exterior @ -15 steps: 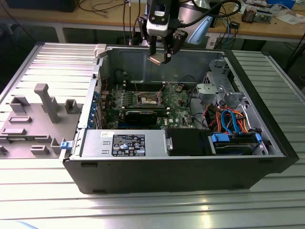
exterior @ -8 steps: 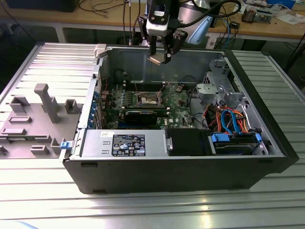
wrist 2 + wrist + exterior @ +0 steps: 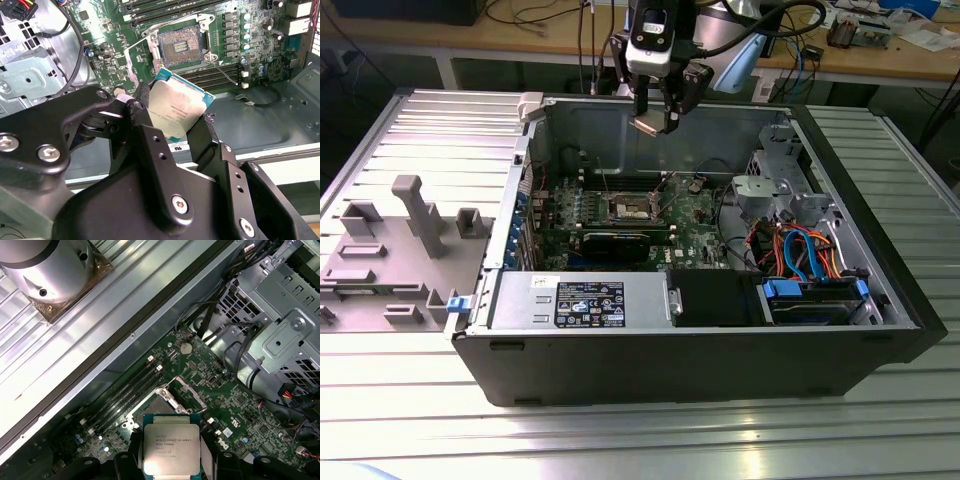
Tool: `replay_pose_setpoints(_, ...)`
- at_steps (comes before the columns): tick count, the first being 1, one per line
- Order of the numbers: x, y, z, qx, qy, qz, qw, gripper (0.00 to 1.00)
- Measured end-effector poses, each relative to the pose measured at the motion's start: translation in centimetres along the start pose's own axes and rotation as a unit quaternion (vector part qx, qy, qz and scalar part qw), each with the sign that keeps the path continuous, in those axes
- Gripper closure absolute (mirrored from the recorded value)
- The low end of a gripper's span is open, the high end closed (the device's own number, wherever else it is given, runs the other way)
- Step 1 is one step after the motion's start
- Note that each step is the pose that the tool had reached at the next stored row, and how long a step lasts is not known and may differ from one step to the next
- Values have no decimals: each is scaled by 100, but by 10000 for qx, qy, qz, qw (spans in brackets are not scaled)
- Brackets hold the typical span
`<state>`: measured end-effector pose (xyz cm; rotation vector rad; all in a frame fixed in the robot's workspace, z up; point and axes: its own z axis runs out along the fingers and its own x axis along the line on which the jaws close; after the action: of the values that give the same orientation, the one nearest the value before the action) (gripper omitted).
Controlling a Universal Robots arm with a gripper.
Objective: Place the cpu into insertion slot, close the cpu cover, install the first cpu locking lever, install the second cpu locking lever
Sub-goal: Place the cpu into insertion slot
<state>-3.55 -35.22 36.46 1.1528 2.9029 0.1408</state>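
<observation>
Exterior view: the gripper (image 3: 655,122) hangs over the open computer case (image 3: 670,375), clamped on the cpu (image 3: 647,126), high above the insertion slot (image 3: 628,208). Second wrist view: the cpu (image 3: 177,112) sits tilted between the fingers (image 3: 212,137), with the insertion slot (image 3: 181,46) bare beyond it. First wrist view: the cpu (image 3: 171,447) is gripped, apart from the insertion slot (image 3: 170,401).

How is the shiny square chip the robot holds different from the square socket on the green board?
The cpu is held up in the air by the hand; the insertion slot sits fixed on the board below. The cpu has a smooth silver-grey top; the insertion slot shows a dark field of tiny pins inside a metal rim. Both are square.
</observation>
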Motion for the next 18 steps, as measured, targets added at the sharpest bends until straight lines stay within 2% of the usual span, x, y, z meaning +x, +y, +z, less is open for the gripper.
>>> replay_pose_setpoints(4, 0, 0, 0, -1, -2, 30, 10000, 46)
replay_pose_setpoints(8, 0, 0, 1, -3, -14, 165, 9999, 46)
replay_pose_setpoints(18, 0, 0, 1, -6, -16, 195, 9998, 46)
